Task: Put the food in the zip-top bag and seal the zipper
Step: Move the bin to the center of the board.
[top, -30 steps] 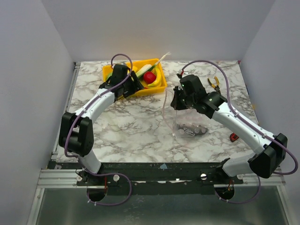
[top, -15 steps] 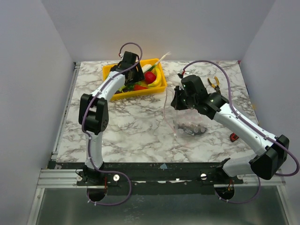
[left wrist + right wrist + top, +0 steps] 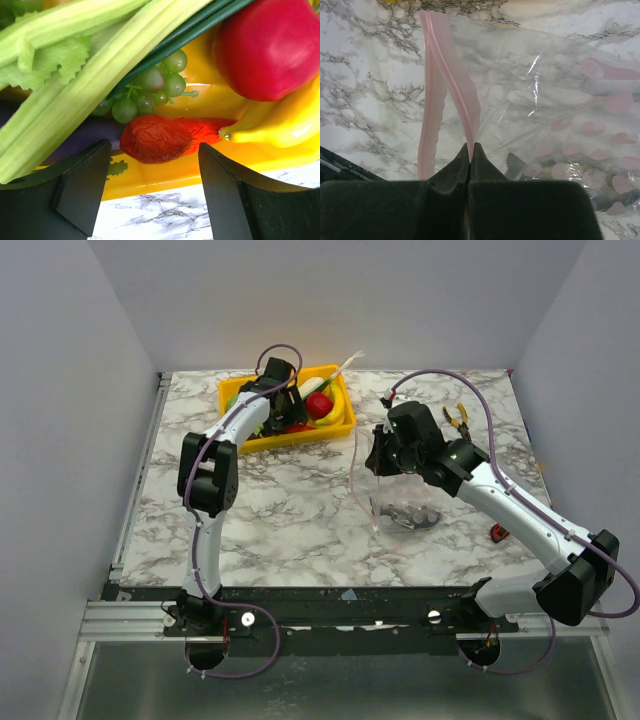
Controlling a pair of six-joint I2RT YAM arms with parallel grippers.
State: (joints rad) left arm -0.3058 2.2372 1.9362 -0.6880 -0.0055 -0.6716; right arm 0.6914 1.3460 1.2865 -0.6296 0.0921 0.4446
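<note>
**Top view:** L pincer (image 3: 287, 410) sits over the tray (image 3: 230, 390) at the far left-centre of the surface (image 3: 270, 510). Its finger gap can't be read from here. R pincer (image 3: 384, 455) is at the top edge of the bag (image 3: 365, 490), just right of the tray, w/ that edge lifted. A grey fish (image 3: 405, 516) lies at the bag's near end, prob. inside. The rest of the food is in the tray, incl. the red fruit (image 3: 319, 405).

Judgement: loading step, sealing not yet begun. L is going for a piece while R props the mouth.

**L wrist view:** L pincer (image 3: 155, 185) is released, w/ fingers (image 3: 80, 185) wide apart and nothing btw them. They straddle a wrinkled red-orange piece (image 3: 160, 142) on the tray floor, which is past the tips and not touched. Around it are grapes (image 3: 150, 90), leeks (image 3: 75, 85), the red fruit (image 3: 270, 45) and a banana (image 3: 285, 125) whose tip touches the piece. Not all of this shows from above.

Next move prob. calls for reaching over the tray wall (image 3: 165, 175), closing on that piece only w/o snagging the banana tip, then carrying it right to the bag.

**R wrist view:** R pincer (image 3: 471, 152) is clenched on one lip of the zipper (image 3: 462, 100). The other lip bows away left, so the mouth gapes, which the top view can't confirm. A fish tail (image 3: 512, 164) shows through the film.
</note>
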